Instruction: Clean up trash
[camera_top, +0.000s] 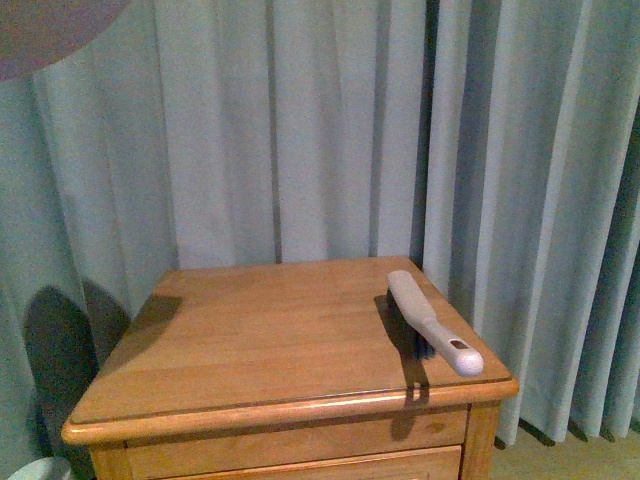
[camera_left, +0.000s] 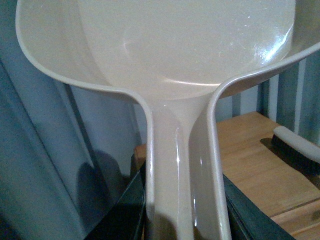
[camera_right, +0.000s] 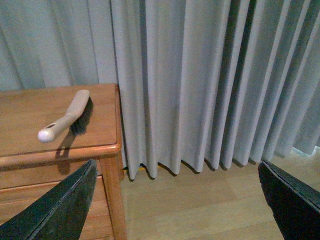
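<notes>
The trash shows in none of the views. A beige plastic dustpan (camera_left: 185, 45) fills the left wrist view, pan at the far end and handle running back between the jaws. My left gripper (camera_left: 185, 200) is shut on that handle, with a dark finger (camera_left: 117, 212) pressed against each side. My right gripper (camera_right: 175, 200) is open with nothing between its fingers (camera_right: 60, 210). It hangs over the wooden floor (camera_right: 210, 200), beside the nightstand. Neither gripper can be made out in the front view.
A wooden nightstand (camera_top: 250, 340) stands against grey-blue curtains (camera_top: 300, 130). A beige hand brush (camera_top: 430, 320) with dark bristles lies along its right edge, also seen as the brush (camera_right: 67, 117) and the brush (camera_left: 295, 147). A blurred rounded shape (camera_top: 50, 30) covers the front view's upper left corner.
</notes>
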